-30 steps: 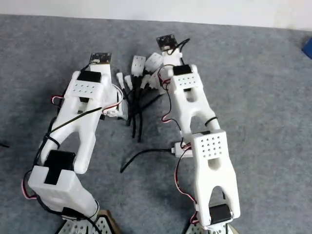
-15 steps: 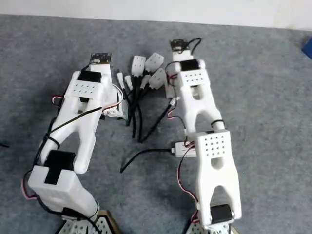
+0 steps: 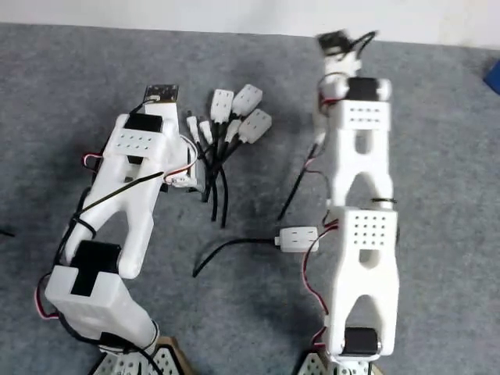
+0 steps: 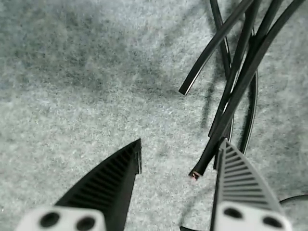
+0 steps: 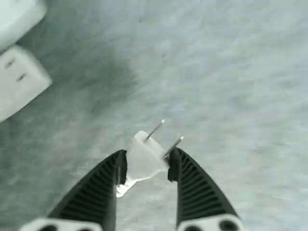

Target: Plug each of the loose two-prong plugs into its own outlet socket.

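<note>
In the right wrist view my right gripper (image 5: 147, 153) is shut on a white two-prong plug (image 5: 144, 161), its prongs (image 5: 163, 131) pointing away over grey carpet. Two white sockets (image 5: 19, 82) lie off to one side. The high view shows that plug's black cord (image 3: 298, 183) trailing from the right arm, and three white sockets (image 3: 246, 99) clustered at the back middle beside small white plugs (image 3: 205, 129). My left gripper (image 4: 181, 144) stands open over the carpet, with the ends of several black cords (image 4: 231, 91) beside one finger and nothing gripped.
Another white socket (image 3: 297, 237) with a black cord lies in the middle between the arms. Grey carpet (image 3: 437, 156) lies open to the right of the right arm. A blue object (image 3: 494, 76) sits at the right edge.
The right arm has swung right and farther back, away from the socket cluster, carrying the plug with its cord dragging along. The left arm has not moved.
</note>
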You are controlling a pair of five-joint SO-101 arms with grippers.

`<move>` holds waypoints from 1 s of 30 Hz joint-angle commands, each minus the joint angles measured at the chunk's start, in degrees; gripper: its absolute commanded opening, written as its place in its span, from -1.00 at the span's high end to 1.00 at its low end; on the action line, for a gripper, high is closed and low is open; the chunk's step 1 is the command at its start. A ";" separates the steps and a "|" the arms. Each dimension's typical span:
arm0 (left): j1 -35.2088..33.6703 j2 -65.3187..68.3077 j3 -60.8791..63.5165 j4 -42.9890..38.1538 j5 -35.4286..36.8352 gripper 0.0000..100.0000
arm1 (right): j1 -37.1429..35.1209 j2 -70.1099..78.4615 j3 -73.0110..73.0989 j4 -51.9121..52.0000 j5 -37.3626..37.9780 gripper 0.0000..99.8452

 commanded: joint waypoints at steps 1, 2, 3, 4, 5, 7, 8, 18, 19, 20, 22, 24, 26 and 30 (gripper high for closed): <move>1.10 -2.59 -0.13 -0.26 0.44 0.50 | 4.70 -1.36 -11.21 5.41 5.54 0.99; 1.19 -2.59 -0.13 -0.35 0.44 0.50 | 5.32 -1.45 -13.58 8.92 7.91 0.99; 1.36 -2.51 -0.13 -0.35 0.44 0.50 | 5.85 -1.63 -15.34 11.30 9.32 0.99; 1.45 -2.51 -0.13 -0.53 0.44 0.50 | 6.73 -2.07 -15.87 10.86 8.70 0.99; 1.45 -2.51 -0.13 -0.62 0.44 0.50 | 8.13 -3.21 -13.93 11.03 7.21 0.99; 1.63 -2.33 -0.13 -0.62 0.44 0.50 | 9.71 -7.96 -5.41 10.95 3.87 0.99; 1.71 -2.33 -0.13 -0.62 0.44 0.50 | 9.71 -11.38 1.27 10.95 2.81 0.99; 2.33 -2.33 0.48 -0.70 0.44 0.50 | 5.14 -58.07 81.36 7.16 20.13 0.99; 2.33 -2.33 0.48 -0.70 0.44 0.50 | 5.76 -61.32 86.46 5.14 25.23 0.99; 2.33 -2.33 0.48 -0.70 0.44 0.50 | 7.52 -64.04 91.12 3.03 30.68 0.99; 2.33 -2.33 0.48 -0.70 0.44 0.50 | 10.95 -66.77 98.15 -1.19 41.58 0.99; 2.33 -2.33 0.48 -0.62 0.44 0.50 | 14.20 -66.86 101.05 -6.55 47.38 0.99; 2.24 -2.33 0.48 -0.53 0.44 0.50 | 15.60 -65.45 103.25 -13.23 47.91 0.99; 2.07 -2.51 0.48 -0.53 0.44 0.50 | 14.81 -59.74 104.66 -19.12 46.33 0.99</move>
